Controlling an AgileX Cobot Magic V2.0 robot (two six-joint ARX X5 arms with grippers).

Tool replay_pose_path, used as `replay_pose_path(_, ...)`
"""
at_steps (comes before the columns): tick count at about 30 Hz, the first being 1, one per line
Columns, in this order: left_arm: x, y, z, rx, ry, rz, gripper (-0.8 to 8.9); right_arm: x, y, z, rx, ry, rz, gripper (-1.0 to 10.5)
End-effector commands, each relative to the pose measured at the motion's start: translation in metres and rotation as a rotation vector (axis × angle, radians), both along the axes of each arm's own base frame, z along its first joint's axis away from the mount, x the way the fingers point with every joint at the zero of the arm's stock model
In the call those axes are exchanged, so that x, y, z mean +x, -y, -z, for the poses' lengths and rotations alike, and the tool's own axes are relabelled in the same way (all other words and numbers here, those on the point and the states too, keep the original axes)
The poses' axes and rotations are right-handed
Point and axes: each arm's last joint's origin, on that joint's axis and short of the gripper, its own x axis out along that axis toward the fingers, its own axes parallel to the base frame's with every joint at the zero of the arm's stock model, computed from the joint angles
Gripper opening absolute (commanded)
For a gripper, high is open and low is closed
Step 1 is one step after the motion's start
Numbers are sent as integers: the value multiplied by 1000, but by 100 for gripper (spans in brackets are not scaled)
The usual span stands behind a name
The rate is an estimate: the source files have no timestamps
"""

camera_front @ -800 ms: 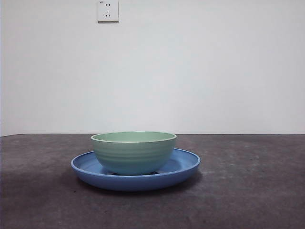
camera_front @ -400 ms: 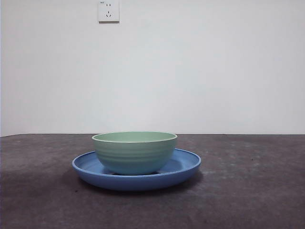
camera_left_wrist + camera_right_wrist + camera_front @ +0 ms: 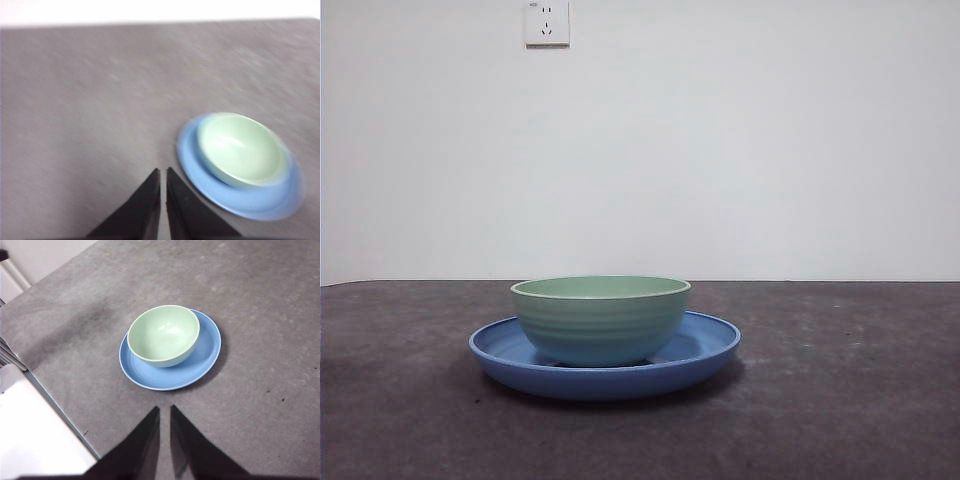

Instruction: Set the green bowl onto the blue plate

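Note:
The green bowl (image 3: 600, 318) stands upright inside the blue plate (image 3: 705, 352) on the dark grey table. Both also show in the left wrist view, the bowl (image 3: 240, 149) on the plate (image 3: 235, 197), and in the right wrist view, the bowl (image 3: 164, 335) on the plate (image 3: 205, 352). My left gripper (image 3: 163, 172) is shut and empty, raised above the table beside the plate. My right gripper (image 3: 165, 410) is shut and empty, held high and back from the plate. Neither gripper shows in the front view.
A white wall with a socket (image 3: 547, 22) stands behind the table. The table's edge (image 3: 55, 400) and a white surface beyond it (image 3: 35, 445) show in the right wrist view.

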Motion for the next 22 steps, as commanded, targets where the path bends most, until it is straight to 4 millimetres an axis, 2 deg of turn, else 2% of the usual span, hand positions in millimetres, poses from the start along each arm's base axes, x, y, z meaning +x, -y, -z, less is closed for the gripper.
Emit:
replay_pose_path(1,8,-5,22,37,77,-37,19,0,-1,-3,6,12,-4,32)
replay_pose_path(8,11,-9,88,42,85,-91,19,0,-1,-3,6,12,-4,32)
replay_pose_path(11,12,-10,111,33,87,-132,19,0,-1,-3,6,12,-4,32)
replay_pose_path(14,10,-12,125,18,86,-199,19,0,-1,-3,6,12,-4,32)
replay_pose_path(22,8,-17,137,58,150,-357,19,0,-1,-3,6,12,-4,32)
